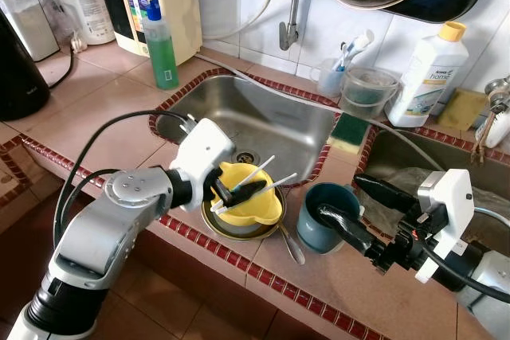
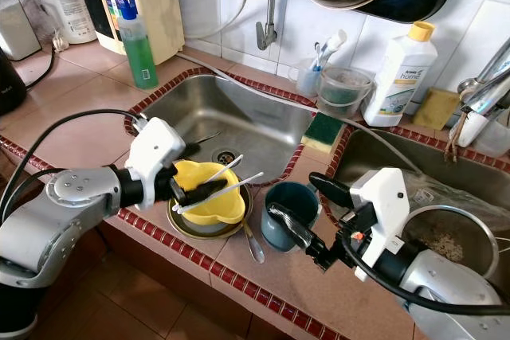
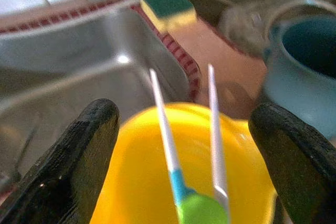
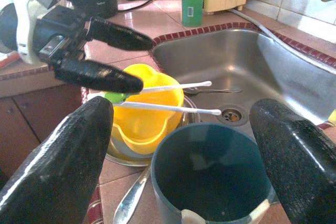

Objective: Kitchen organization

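While I lean over the tiled surface (image 1: pixel 96 113), this is what I see.
Left tool (image 1: pixel 237 191): my fingers spread wide over the yellow cup (image 1: pixel 243 205), gripping nothing.
Chopsticks (image 2: pixel 219 183): two white sticks resting in that cup, between my left fingers.
Right tool (image 1: pixel 362 209): gaping open around the teal mug (image 1: pixel 327 216), beside the cup.
Right wrist view: a spoon (image 4: pixel 131 200) lying under my fingers.

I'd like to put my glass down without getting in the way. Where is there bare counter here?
Bare tile lies left of the sink, between the green bottle and the left gripper. The front edge is crowded: yellow bowl, spoon, teal cup with the right gripper around it. The back ledge holds a sponge, tub and white bottle.
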You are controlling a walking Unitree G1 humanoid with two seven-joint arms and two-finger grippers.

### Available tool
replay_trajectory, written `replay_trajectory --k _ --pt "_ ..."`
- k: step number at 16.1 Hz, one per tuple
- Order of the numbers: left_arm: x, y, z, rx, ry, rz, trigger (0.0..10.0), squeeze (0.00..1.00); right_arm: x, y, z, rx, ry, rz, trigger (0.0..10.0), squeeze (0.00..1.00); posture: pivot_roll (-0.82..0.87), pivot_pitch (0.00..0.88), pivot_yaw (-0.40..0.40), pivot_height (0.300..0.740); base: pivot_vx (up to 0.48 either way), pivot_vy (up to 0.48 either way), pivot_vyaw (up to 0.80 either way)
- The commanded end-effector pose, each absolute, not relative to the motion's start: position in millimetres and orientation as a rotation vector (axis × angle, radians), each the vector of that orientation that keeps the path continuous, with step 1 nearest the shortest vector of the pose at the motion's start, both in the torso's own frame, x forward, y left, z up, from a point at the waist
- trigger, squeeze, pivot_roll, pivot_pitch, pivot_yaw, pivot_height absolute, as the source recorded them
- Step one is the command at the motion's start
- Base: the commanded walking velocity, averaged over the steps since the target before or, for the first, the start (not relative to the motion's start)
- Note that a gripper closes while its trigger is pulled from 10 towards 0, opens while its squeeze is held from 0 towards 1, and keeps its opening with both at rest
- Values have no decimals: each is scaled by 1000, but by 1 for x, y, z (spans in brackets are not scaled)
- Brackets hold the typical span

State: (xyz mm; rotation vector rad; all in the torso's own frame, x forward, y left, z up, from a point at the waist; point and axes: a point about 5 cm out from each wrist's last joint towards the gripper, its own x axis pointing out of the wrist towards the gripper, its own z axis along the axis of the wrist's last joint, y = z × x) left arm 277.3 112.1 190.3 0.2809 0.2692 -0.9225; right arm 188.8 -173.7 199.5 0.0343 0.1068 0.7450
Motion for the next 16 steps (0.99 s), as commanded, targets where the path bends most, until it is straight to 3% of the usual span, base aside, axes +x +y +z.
replay_trajectory --k 1,7,16 --pt "275 108 193 314 287 -934 10000 0 186 -174 206 18 86 744 10000 0 -113 26 -7 740 0 0 0" --pt "287 105 182 328 405 -795 10000 0 187 -174 205 21 88 741 10000 0 -108 28 -9 740 0 0 0" --pt "290 100 196 296 383 -784 10000 0 189 -176 205 21 92 734 10000 0 -112 28 -15 740 0 0 0"
